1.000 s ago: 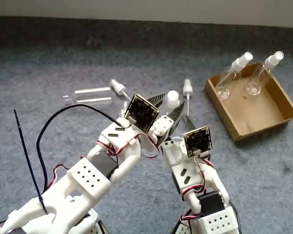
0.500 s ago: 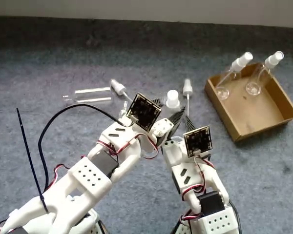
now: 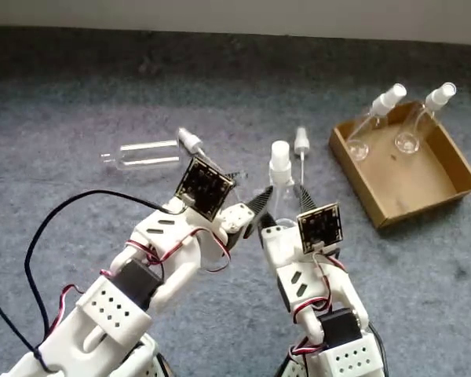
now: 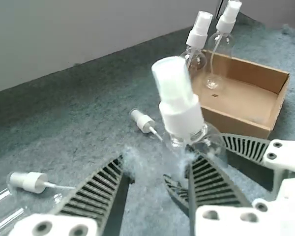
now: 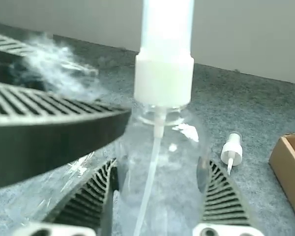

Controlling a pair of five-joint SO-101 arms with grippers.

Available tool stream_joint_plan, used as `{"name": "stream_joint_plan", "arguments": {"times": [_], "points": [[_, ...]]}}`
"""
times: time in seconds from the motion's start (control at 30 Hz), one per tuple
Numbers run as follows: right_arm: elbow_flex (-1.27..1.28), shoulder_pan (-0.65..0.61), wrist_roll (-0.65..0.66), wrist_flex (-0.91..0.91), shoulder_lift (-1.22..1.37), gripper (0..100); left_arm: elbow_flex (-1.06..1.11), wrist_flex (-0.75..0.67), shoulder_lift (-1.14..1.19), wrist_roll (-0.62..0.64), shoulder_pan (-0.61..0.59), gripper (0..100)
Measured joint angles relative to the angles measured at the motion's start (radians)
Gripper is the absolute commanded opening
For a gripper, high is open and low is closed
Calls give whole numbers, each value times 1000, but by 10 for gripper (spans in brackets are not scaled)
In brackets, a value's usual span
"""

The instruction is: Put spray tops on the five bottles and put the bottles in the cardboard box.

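Note:
A clear bottle (image 3: 281, 192) with a white spray top (image 3: 279, 155) stands upright at the table's middle. My right gripper (image 3: 280, 210) is shut on its body; in the right wrist view the bottle (image 5: 160, 172) sits between both ribbed fingers (image 5: 220, 196). My left gripper (image 3: 247, 206) is open just to the left of the bottle and holds nothing. In the left wrist view the bottle's spray top (image 4: 177, 101) rises beyond my open left gripper (image 4: 155, 189). The cardboard box (image 3: 432, 184) at the right holds two capped bottles (image 3: 374, 122), (image 3: 421, 119).
An empty bottle (image 3: 147, 152) lies at the back left with a loose spray top (image 3: 190, 141) beside it. Another loose spray top (image 3: 301, 144) lies between the held bottle and the box. A black cable (image 3: 78, 208) loops beside the left arm.
My left gripper has let go of the spray top, opened and drawn back to the left. The capped bottle stays upright in my right gripper.

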Motion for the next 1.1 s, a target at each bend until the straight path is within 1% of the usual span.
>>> {"name": "stream_joint_plan", "arguments": {"times": [0.2,0.3,0.37,0.47,0.57,0.77,0.9,1.0,1.1], "points": [[0,-3,0,0,0,135,38,149,-160,-3,-9,119],[0,-3,0,0,0,135,38,265,-267,-3,-40,118],[0,-3,0,0,0,135,38,327,-328,-3,-57,92],[0,-3,0,0,0,135,38,390,-404,-5,-129,0],[0,-3,0,0,0,135,38,428,-450,-5,-209,27],[0,-3,0,0,0,135,38,480,-528,-5,-381,5],[0,-3,0,0,0,135,38,559,-594,-5,-486,5],[0,-3,0,0,0,135,49,612,-660,-5,-532,5],[0,-3,0,0,0,135,109,632,-724,-5,-562,5]]}}
